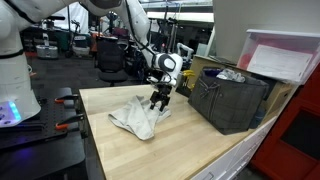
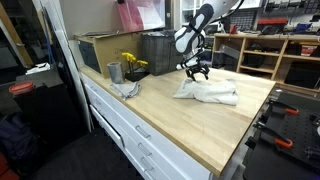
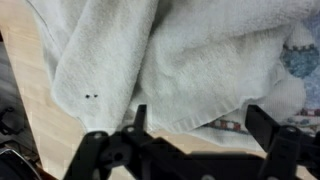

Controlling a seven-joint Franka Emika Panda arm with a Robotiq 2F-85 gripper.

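Over a pale wooden worktop (image 1: 170,150), my claw (image 1: 160,100) hangs with its dark fingers pointing down. They are spread as wide as they go and hold nothing. Directly beneath lies a crumpled white towel (image 1: 135,118), bunched in loose folds near the middle of the wood. My fingertips sit at its upper edge, very close to the cloth. I cannot tell whether they brush it.

In an exterior view, the towel (image 2: 208,92) lies crumpled near the middle of the worktop (image 2: 190,130), with my claw (image 2: 197,70) above the end that faces the back wall.

In the wrist view, the towel (image 3: 170,60) fills nearly the whole frame, thick and nubbly, with one fold lapping over another. Two tiny dark specks (image 3: 90,97) mark it low on the left side. My claw (image 3: 200,125) shows along the bottom as two black fingers (image 3: 140,122) standing well apart, with cloth visible in the gap between them. A strip of bare wood shows at the left edge.

Beside the towel stands a dark grey crate (image 1: 228,103), apart from it, with something pale and crumpled inside. At the far end of the worktop are a grey cup (image 2: 114,72), a spray of yellow flowers (image 2: 133,63) and a small grey rag (image 2: 128,88), all well away from my claw. White drawers (image 2: 130,125) run beneath the worktop.
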